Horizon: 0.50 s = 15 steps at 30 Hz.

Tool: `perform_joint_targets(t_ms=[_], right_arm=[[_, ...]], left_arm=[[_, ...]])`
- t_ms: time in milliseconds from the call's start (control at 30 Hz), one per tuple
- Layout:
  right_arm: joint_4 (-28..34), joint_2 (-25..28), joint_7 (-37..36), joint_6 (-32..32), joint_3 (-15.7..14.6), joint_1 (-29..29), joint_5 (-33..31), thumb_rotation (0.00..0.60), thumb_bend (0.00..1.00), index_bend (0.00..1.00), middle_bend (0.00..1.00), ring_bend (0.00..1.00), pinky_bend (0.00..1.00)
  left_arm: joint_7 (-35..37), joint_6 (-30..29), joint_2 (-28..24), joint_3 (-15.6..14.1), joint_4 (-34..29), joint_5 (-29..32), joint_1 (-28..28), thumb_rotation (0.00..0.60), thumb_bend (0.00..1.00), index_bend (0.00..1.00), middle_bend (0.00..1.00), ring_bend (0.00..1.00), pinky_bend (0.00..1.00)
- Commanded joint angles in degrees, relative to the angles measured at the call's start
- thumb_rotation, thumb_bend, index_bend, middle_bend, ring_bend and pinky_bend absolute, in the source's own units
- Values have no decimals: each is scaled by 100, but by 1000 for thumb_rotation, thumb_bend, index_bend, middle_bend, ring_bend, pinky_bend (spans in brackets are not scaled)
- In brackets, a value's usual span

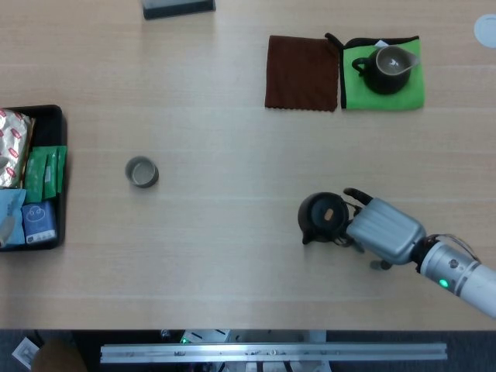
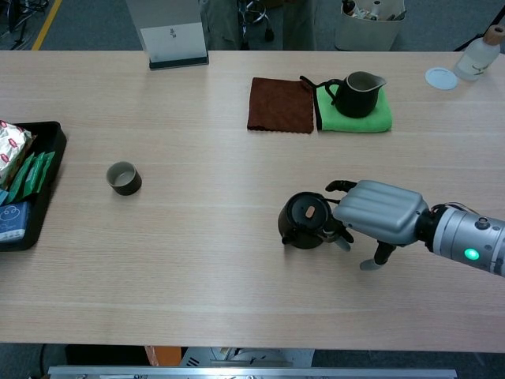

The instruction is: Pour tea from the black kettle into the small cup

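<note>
A: Where is everything sitting?

B: The kettle [image 2: 305, 220] is standing upright on the tabletop [image 2: 237, 268], low and right of centre. The cup [image 2: 123, 178] is sitting well apart from it, far over to the left. The right hand [image 2: 377, 212] is lying against the kettle's right side, where I judge the handle to be.

A: Is the hand actually holding it?

B: I cannot tell. The fingers [image 1: 355, 194] are curling in toward the kettle's side, touching or nearly touching it, but the back of the hand is hiding whether they are closing round the handle. The kettle's base is looking flat on the tabletop, so nothing is being lifted. The left hand is just showing its fingertips at the left edge of the head view.

A: So what is making this step go well?

B: Getting a firm wrap on the handle before any lift, I think. The lid is sitting loose-looking on top, so the kettle should be rising level, not tipping early.

A: And the spout?

B: In the head view it seems to be pointing down-left, away from the hand. That is suiting the pour, since the cup is lying to the left.

A: Anything in the way?

B: A black tray [image 1: 54, 116] of packets is sitting beyond the cup at the left edge. A brown cloth [image 2: 281, 104] and a dark pitcher [image 2: 355, 93] on a green cloth [image 2: 377, 118] are lying farther back, well clear of the path
</note>
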State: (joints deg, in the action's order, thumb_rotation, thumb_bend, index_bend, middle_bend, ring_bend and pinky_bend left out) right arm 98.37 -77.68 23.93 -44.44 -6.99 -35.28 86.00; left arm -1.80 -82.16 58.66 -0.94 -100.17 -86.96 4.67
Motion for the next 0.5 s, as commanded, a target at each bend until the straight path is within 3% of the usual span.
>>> perform_joint_targets(t_ms=[33, 233, 500], right_arm=[[-30, -27, -11, -11, 26, -5, -34, 600, 0, 766, 756, 691, 97], [-119, -81, -93, -82, 134, -10, -162, 600, 0, 891, 858, 784, 97], [-182, -20, -293, -147, 277, -26, -368, 600, 0, 939, 909, 825, 97]], left_arm=[[2, 3, -4, -2, -1, 0, -1, 600, 270, 192, 92, 82, 56], [22, 14, -14, -3, 13, 7, -1, 600, 270, 192, 92, 82, 56], [33, 22, -21, 0, 10, -7, 9, 600, 270, 192, 92, 82, 56]])
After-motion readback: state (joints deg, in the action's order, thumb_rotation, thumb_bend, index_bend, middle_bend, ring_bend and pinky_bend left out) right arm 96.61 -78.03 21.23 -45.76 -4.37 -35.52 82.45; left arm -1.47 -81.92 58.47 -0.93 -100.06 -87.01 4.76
